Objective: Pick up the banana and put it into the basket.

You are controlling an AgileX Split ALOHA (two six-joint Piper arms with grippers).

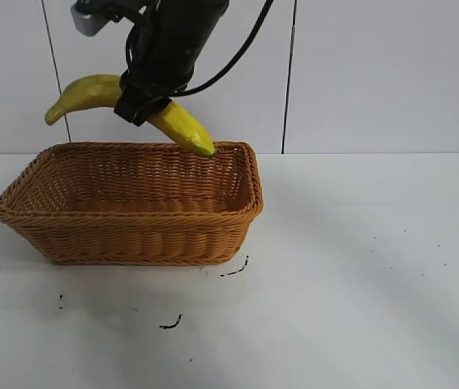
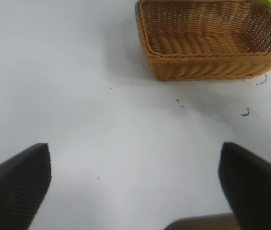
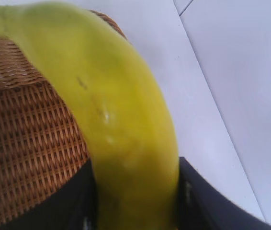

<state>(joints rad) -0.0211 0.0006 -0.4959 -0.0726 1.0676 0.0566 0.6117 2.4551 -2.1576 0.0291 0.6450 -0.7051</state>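
Midway, the right gripper (image 1: 150,109) has its fingers clamped on the curved yellow banana (image 1: 182,126), above the tan wicker basket (image 1: 124,243) for release; left gripper (image 2: 135,187) parked over the desk (image 1: 359,267), fingers apart.

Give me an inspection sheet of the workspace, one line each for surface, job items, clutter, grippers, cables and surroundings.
Surface: white table with a few small dark specks and squiggles in front of the basket.
Job's things: banana held in the air above the basket's back rim, its lower tip at rim level; basket upright on the table with nothing seen inside it.
Clutter: nothing seen.
Grippers: right gripper shut on the banana's middle; left gripper open above bare table, away from the basket.
Cables: black cable looping off the right arm.
Surroundings: white panelled wall behind the table.
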